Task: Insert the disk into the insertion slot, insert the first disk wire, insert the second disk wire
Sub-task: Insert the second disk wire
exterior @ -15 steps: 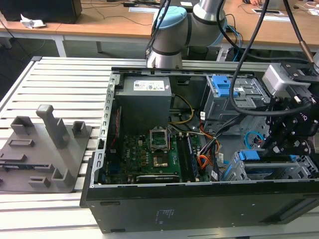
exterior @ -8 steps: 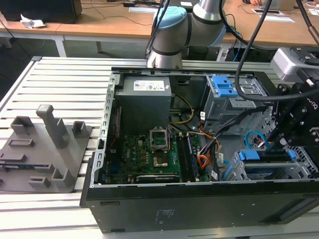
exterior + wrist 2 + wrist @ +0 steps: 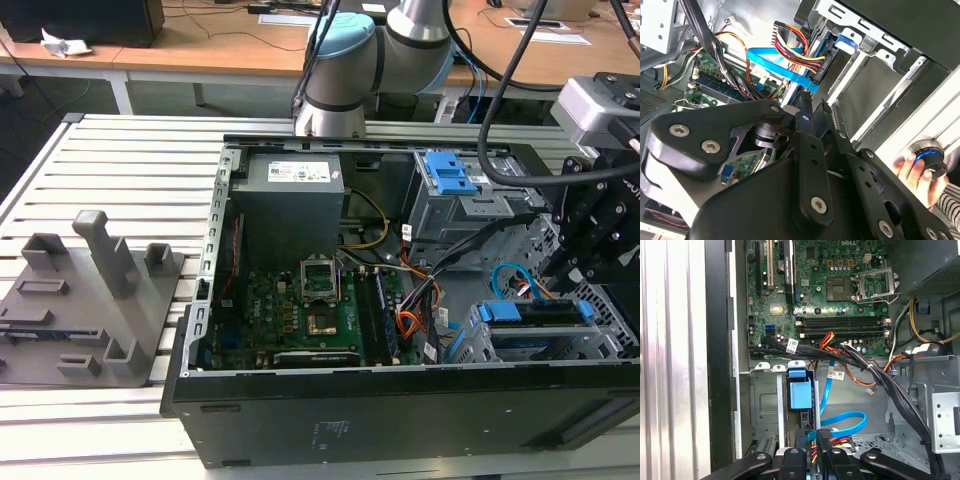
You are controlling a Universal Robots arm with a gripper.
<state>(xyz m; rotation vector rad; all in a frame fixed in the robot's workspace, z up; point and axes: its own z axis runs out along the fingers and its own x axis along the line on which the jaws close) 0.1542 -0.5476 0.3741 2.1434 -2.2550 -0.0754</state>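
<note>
Two fingers of my gripper (image 3: 807, 98) stand narrow, their tips almost together. In the second wrist view they close on the end connector of the second disk wire (image 3: 775, 61), where the flat light blue cable ends. I cannot see the contact itself very clearly.

From my fingertips this wire goes away in a loop, and in the first wrist view the loop lies just ahead of my fingers (image 3: 801, 454).

The disk (image 3: 800, 392) sits directly in front of my fingertips. It is already inside the insertion slot (image 3: 608, 335), and its bright blue frame is turned towards me.

Just beside my tips, a connector with red, yellow and black wires (image 3: 799, 46) sits against the end of the disk.

The first disk wire (image 3: 408, 324) is close beside my tips, at the end of the disk. A black cable bundle (image 3: 890, 385) runs between the board and my gripper.

Behind my linkage, outside the case wall, a person's hand (image 3: 914, 172) holds a round black knob with a blue ring (image 3: 930, 156).
</note>
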